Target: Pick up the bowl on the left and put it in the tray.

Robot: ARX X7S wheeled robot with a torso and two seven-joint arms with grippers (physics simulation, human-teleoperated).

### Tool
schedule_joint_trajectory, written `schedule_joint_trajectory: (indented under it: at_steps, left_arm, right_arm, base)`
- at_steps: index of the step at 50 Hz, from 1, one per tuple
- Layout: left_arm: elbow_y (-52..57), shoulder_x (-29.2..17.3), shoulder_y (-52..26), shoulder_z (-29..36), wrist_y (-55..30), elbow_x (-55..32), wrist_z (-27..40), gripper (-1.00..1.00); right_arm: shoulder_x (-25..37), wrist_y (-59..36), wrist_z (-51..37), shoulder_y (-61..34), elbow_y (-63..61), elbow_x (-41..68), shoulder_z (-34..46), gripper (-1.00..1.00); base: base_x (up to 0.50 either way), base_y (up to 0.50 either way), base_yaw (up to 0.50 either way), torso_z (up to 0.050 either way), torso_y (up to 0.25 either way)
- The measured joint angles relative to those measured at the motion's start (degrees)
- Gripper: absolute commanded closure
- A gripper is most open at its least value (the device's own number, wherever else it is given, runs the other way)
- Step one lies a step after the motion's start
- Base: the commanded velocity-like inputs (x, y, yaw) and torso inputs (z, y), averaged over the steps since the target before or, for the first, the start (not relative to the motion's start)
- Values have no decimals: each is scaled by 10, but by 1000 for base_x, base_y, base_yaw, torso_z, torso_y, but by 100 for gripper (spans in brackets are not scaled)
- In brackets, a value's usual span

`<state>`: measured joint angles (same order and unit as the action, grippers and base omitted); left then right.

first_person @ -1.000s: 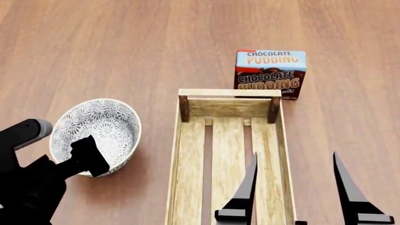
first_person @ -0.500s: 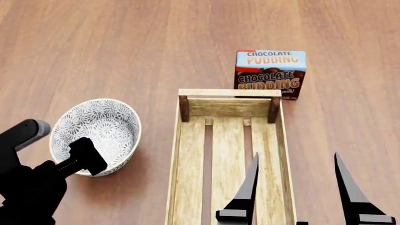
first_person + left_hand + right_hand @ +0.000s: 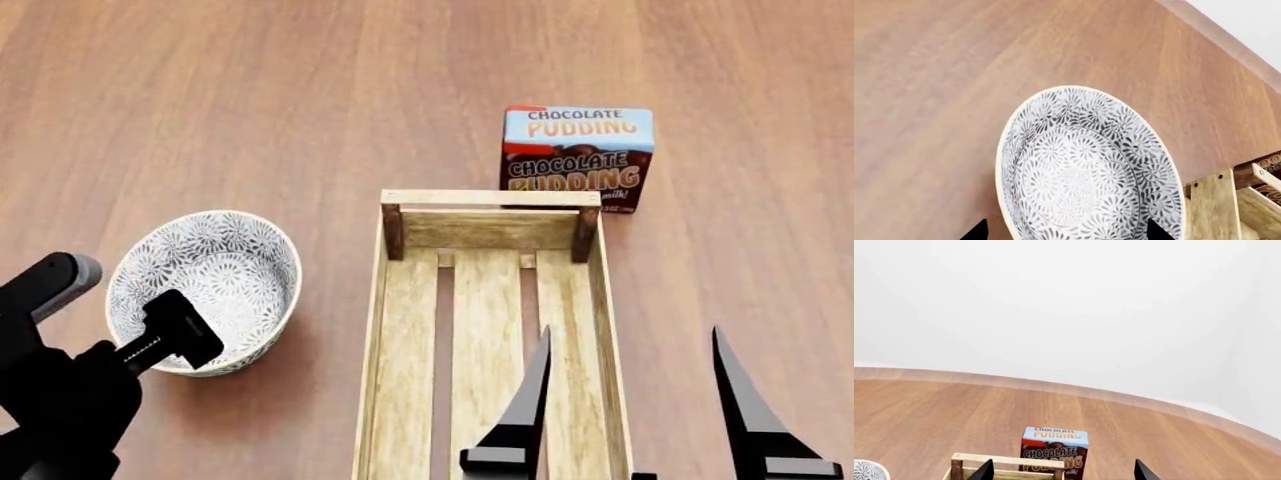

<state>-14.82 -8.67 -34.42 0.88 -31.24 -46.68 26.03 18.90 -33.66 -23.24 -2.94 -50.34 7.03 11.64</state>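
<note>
Black against the patterned china, your left tool [image 3: 151,335] straddles the near rim of the bowl [image 3: 214,275], one finger [image 3: 180,328] inside, the other outside, jaws apart. Close too shallow and that thin rim could slip out, or the bowl could tip as it rises. Your left arm reaches in low from the near-left corner. The bowl sits on the bench [image 3: 267,100], beside the tray [image 3: 487,330]. Your right tool [image 3: 634,400] hangs spread over the tray.
</note>
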Motion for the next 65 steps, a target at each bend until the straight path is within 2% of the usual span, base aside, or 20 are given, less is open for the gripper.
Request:
schedule_joint_trajectory:
  at_steps: [50, 51, 65]
  left_arm:
    - [-174, 19, -56, 1, 71, -4, -35, -100]
    - [-176, 19, -57, 2, 72, -4, -35, 100]
    - [-184, 17, -63, 2, 77, -2, -28, 100]
  right_arm:
    - [8, 16, -8, 4, 9, 16, -5, -100]
    - [8, 16, -8, 4, 9, 16, -6, -100]
    - [10, 14, -11, 3, 7, 19, -4, -100]
  base:
    - [0, 0, 0, 0, 0]
    - [0, 0, 0, 0, 0]
    - [0, 0, 0, 0, 0]
